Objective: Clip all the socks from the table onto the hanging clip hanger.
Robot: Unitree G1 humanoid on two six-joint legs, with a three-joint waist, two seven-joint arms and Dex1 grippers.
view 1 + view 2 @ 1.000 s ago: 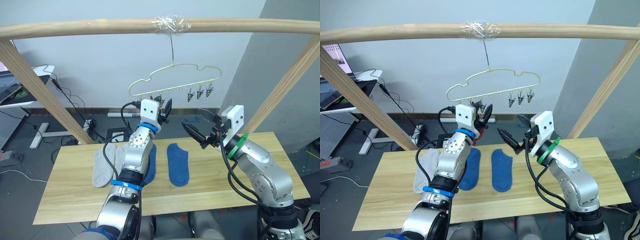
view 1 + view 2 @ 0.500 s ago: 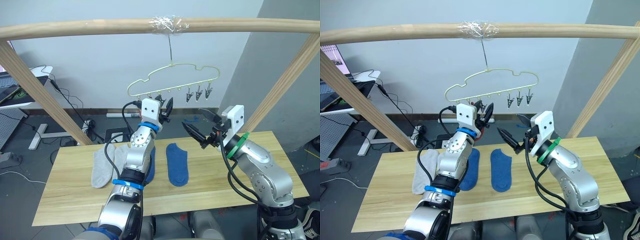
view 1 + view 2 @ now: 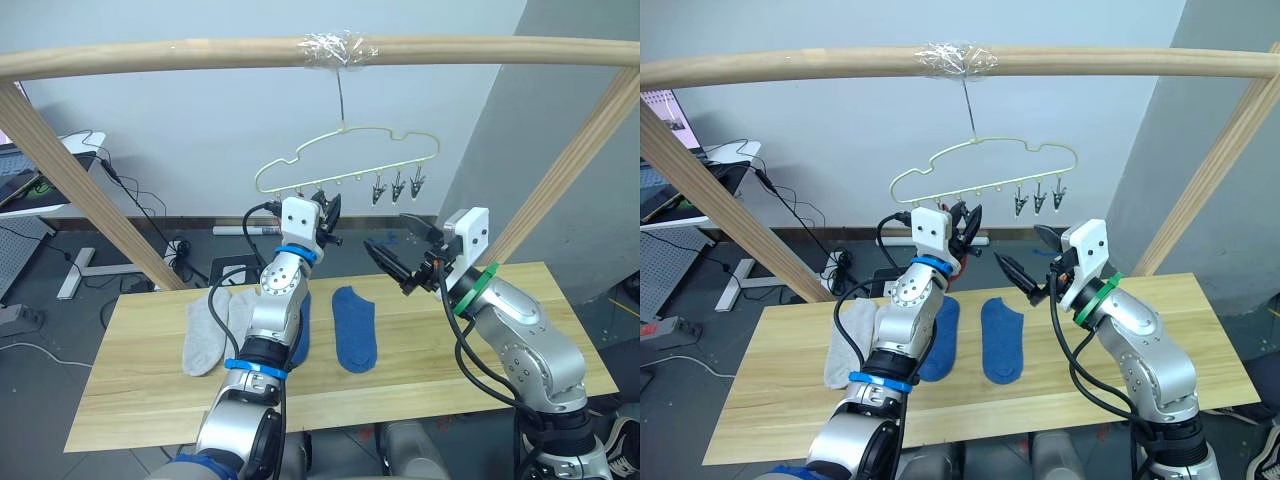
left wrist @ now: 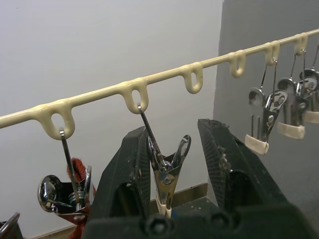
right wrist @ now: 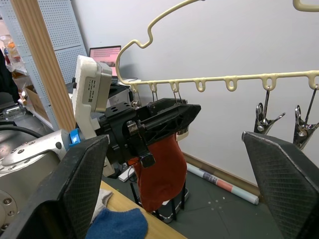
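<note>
Shifted slightly toward the hanger bar since a second ago: left gripper, now raised just under the clip hanger, while right gripper holds much the same spot above the table.

From the left eye view: hanger hooked on the taped wooden pole, three free metal clips grouped near the right end of its bar. On the tabletop, two light grey socks lying side by side at the left, one blue sock flat near the middle, a second blue sock partly hidden behind the left forearm. Right gripper spread wide, empty, well above the wood.

From the right eye view: same layout, rust red sock peeking out behind the left gripper, hanging below the bar.

From the left wrist view: left fingers set a narrow gap apart, one on each side of a hanging clip, not visibly pressing it. Another clip just beside, with a scrap of red fabric at its jaws.

From the right wrist view: right fingers far apart, holding nothing. Red sock hanging from the bar behind the left gripper's black fingers; tip of a blue sock on the wood below.
</note>
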